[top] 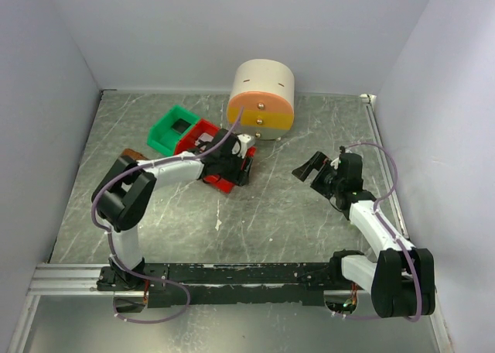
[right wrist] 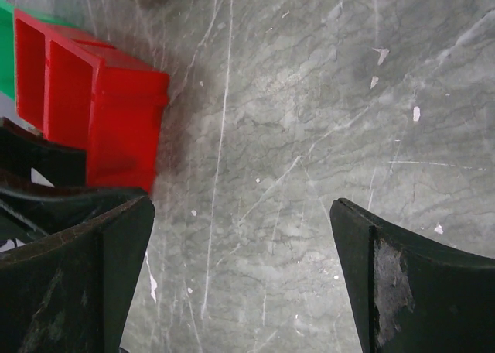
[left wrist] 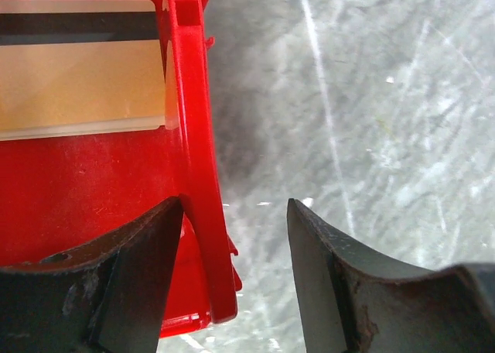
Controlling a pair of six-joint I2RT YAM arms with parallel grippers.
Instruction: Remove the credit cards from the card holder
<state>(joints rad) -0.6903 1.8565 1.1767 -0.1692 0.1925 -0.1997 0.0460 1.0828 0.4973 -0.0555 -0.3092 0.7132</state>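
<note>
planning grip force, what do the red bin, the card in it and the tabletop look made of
Red bin: moulded plastic, semi-gloss; thin uniform walls with soft highlights.
Card: likely plastic, smooth matte tan with a dark stripe like a magnetic strip.
Tabletop: looks like grey veined stone or a marble-print laminate, lightly scratched; cannot tell which.

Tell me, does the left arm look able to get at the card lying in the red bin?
Probably yes. The left gripper stands open astride the wall of the red bin, one finger inside, and the card lies uncovered ahead. Pinching it may be hard.
</note>
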